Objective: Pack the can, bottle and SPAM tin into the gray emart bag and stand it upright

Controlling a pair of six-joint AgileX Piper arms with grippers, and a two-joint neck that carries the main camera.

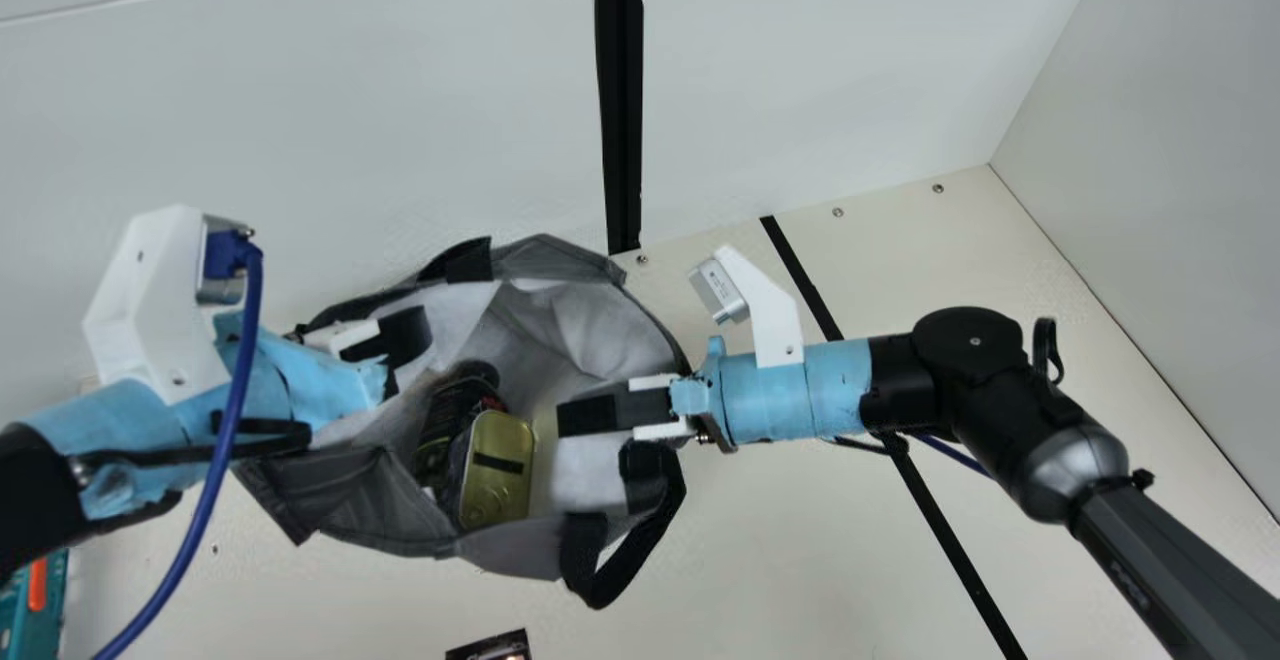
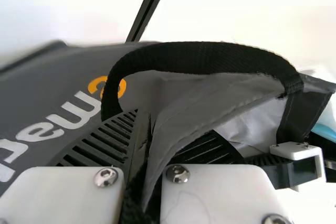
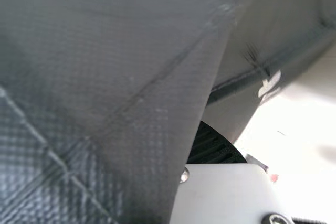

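From the neck I see the gold tin [image 1: 498, 490] inside the gray bag [image 1: 385, 490], touching dark contents [image 1: 440, 430] too hidden to name; my left wrist view adds its lettered outside. My left gripper [image 1: 405, 335] clamps the fabric edge; my right gripper [image 1: 590, 415], opposite, is closed. Woven black handles [image 1: 655, 530], cream table [image 1: 800, 540], white wall [image 1: 300, 120]

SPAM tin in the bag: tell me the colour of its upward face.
The SPAM tin is gold there, best seen in the main view.

Main view from above, wrist views close up, all on the bag [image 1: 345, 490]
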